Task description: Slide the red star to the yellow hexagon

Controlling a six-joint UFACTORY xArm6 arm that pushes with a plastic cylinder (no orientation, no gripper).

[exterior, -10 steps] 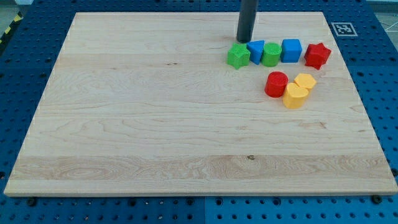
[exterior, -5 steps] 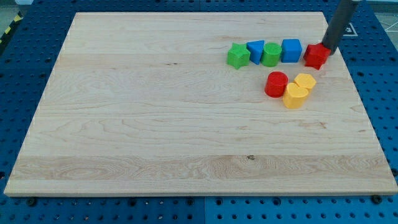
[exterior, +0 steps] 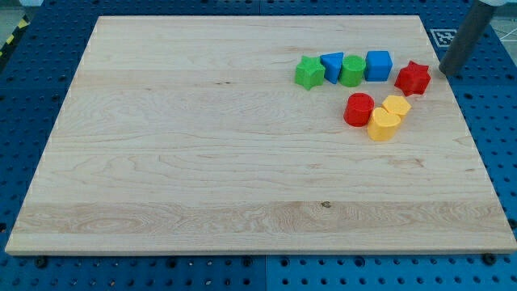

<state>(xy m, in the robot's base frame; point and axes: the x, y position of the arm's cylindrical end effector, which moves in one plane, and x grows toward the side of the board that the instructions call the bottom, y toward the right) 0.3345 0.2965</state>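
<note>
The red star (exterior: 413, 77) lies at the right end of a row of blocks near the view's top right. A yellow hexagon-like block (exterior: 397, 106) sits just below it, touching a second yellow block (exterior: 384, 124); which of the two is the hexagon I cannot tell for sure. My tip (exterior: 447, 72) is at the board's right edge, a little to the right of the red star and apart from it.
A green star (exterior: 309, 72), a blue block (exterior: 332, 66), a green cylinder (exterior: 351, 70) and a blue cube (exterior: 378, 65) form the row left of the red star. A red cylinder (exterior: 359, 109) sits left of the yellow blocks. The wooden board (exterior: 202, 162) lies on a blue pegboard.
My tip moved from above the green star across to the right, passed the red star's upper right, and now stands further right. The red star has shifted slightly toward the front and turned a little; the other blocks look unmoved.
</note>
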